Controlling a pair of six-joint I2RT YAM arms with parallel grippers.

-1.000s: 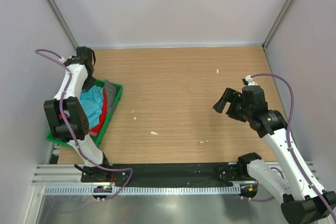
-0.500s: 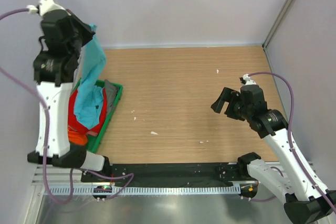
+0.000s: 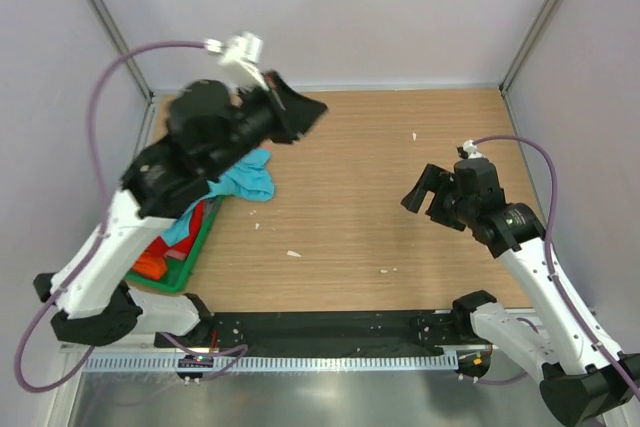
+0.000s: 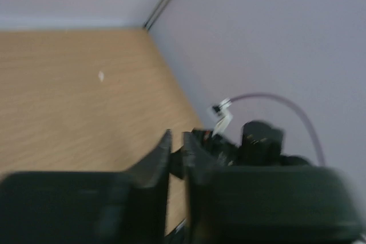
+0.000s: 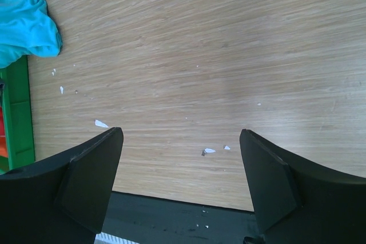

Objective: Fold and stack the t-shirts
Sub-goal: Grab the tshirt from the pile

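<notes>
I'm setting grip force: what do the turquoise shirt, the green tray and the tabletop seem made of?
Turquoise shirt: soft matte cloth; it bunches in folds.
Tray: probably rigid plastic; smooth, even green rim.
Table: wood-grain look, likely laminate.

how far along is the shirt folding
Done: nothing looks folded or stacked. In hand: the turquoise shirt hangs out of the green tray onto the table, bunched; the left gripper, nearly closed, shows no cloth in it, and the right gripper is open and empty. Left: the red shirt and orange shirt lie in the tray; all three need folding and stacking.
</notes>
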